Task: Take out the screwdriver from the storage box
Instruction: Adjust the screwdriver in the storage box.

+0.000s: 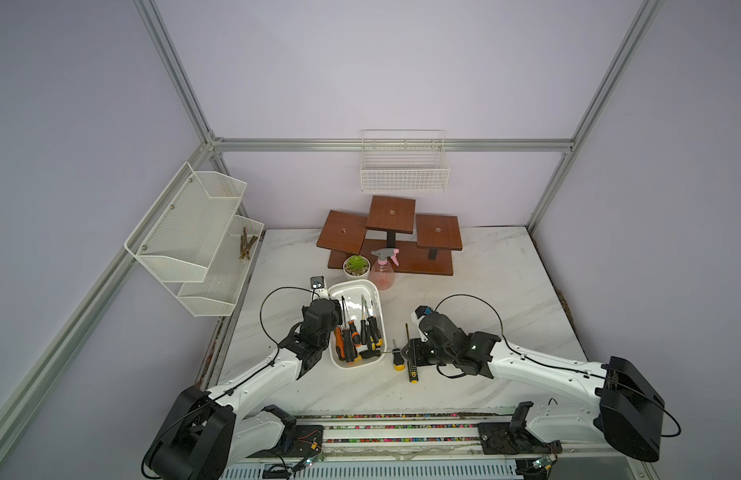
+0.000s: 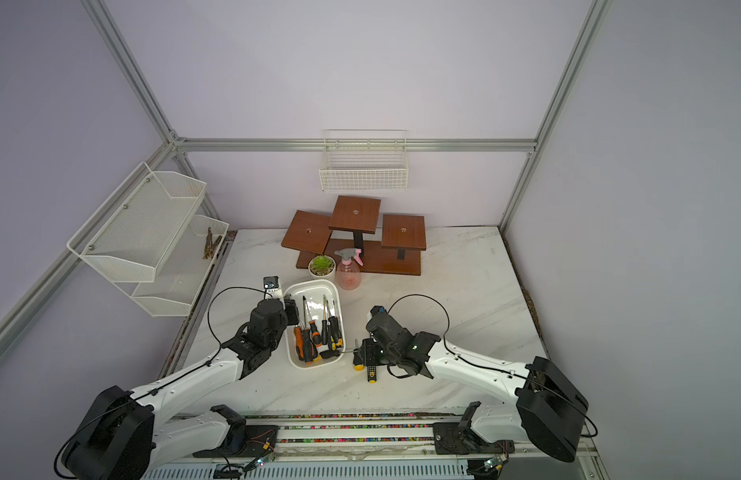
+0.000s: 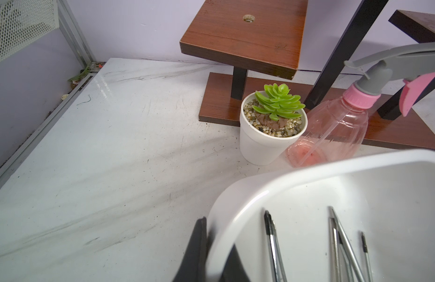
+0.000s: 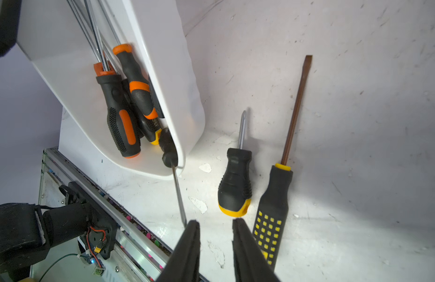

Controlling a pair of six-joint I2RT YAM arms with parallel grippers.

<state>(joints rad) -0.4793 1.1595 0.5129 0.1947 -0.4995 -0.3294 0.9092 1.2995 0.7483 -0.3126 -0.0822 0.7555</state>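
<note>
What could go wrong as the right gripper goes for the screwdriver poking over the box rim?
The right gripper may close on nothing: the thin shaft sits beside one finger, not between the jaws. The short screwdriver on the table lies close and could get knocked.

No text, brand, number or sign can be read with certainty. In the right wrist view, faint raised lettering is seen on a black, yellow-ended screwdriver handle [image 4: 151,127] inside the storage box [image 4: 167,61], left of centre, but it cannot be made out. A small printed tag [image 4: 98,271] at the lower left edge is likewise illegible.
</note>
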